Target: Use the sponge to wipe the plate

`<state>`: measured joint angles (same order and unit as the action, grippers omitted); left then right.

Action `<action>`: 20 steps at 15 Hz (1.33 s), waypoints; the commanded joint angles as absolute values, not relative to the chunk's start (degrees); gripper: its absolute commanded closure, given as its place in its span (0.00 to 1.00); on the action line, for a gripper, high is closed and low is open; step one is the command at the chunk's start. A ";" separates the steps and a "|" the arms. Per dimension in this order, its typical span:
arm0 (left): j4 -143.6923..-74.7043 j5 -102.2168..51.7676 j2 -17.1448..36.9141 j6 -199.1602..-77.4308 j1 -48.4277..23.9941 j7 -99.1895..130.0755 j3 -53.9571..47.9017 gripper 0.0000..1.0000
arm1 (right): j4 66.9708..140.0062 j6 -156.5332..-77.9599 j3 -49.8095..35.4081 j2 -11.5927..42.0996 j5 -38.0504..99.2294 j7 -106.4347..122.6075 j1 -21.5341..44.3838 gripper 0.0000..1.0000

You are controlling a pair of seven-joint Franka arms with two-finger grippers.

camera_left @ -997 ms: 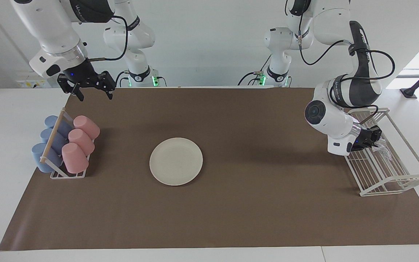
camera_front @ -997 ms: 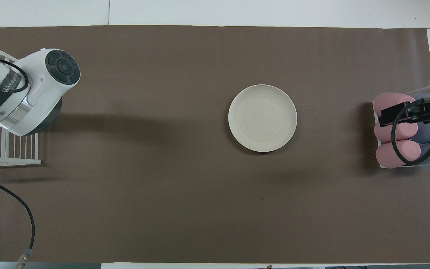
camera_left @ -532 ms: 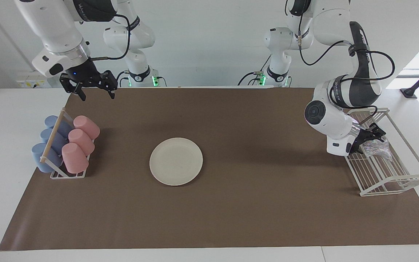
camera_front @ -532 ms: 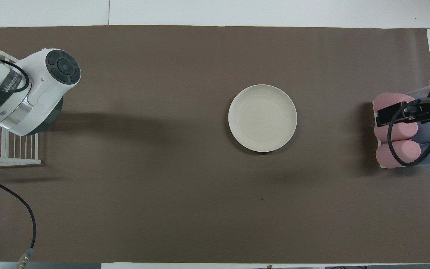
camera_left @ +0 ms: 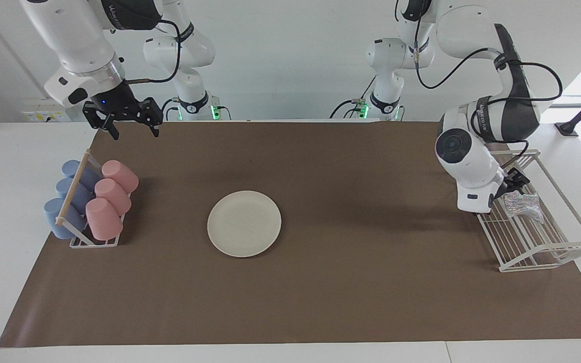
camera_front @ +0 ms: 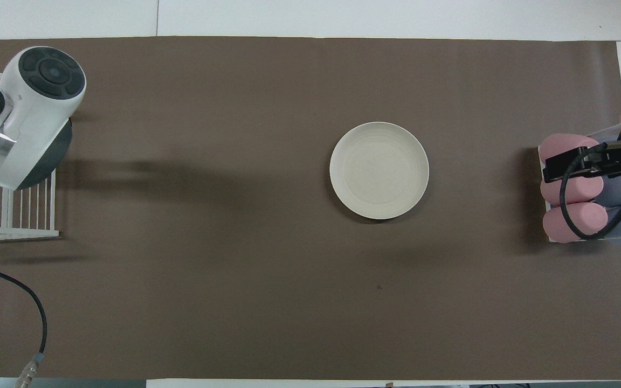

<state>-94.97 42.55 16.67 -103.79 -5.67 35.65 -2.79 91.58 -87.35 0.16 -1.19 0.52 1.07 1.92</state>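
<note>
The cream-white plate point(camera_left: 244, 223) point(camera_front: 379, 170) lies flat on the brown mat mid-table with nothing on it. The silvery sponge point(camera_left: 521, 205) rests on the bars of the white wire rack point(camera_left: 547, 249) at the left arm's end. My left gripper point(camera_left: 513, 183) hangs open just above the sponge, apart from it. In the overhead view the left arm's wrist hides the sponge and that gripper. My right gripper point(camera_left: 133, 132) point(camera_front: 572, 161) waits open and holds nothing, over the mat's edge beside the cup rack.
A rack of pink and blue cups point(camera_left: 89, 201) point(camera_front: 580, 188) stands at the right arm's end. The wire rack point(camera_front: 14, 231) sits on the mat's edge at the left arm's end. A brown mat point(camera_left: 351, 292) covers most of the table.
My left gripper opened and let go of the sponge, which now lies in the wire rack. The left wrist then turned a little. The right gripper shifted slightly a second ago, then stayed still.
</note>
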 commanded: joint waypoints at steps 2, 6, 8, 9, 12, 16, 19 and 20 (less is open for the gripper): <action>-94.31 31.67 12.49 -103.19 -4.75 32.87 -2.90 0.00 | 91.23 -86.48 -0.09 -1.58 0.26 -0.96 2.11 0.00; -94.31 19.11 7.75 -100.11 -4.22 30.25 -2.90 0.00 | 91.23 -86.84 -0.09 -1.58 0.26 -1.23 2.02 0.00; -94.39 11.73 4.32 -96.96 -2.47 25.34 -2.90 0.00 | 91.23 -86.84 -0.17 -1.58 0.26 -1.32 2.02 0.00; -94.39 8.73 3.00 -94.68 -2.37 22.01 -2.90 0.00 | 91.23 -86.84 -0.09 -1.58 0.26 -1.23 2.02 0.00; -94.39 2.48 -0.43 -88.97 -2.29 17.76 -2.81 0.00 | 91.14 -86.84 -0.17 -1.58 0.26 -1.32 2.11 0.00; -94.66 -1.13 -2.99 -82.63 -2.81 5.28 -2.81 0.00 | 91.14 -86.84 -0.44 -1.58 0.26 -1.41 2.11 0.00; -93.00 -4.56 -2.20 -85.24 -2.64 5.62 -2.81 0.00 | 91.14 -86.84 -0.53 -1.49 0.35 -1.49 2.11 0.00; -92.29 -4.57 -1.76 -85.69 -2.90 6.32 -2.64 0.00 | 91.14 -86.84 -0.61 -1.58 0.35 -1.49 2.11 0.00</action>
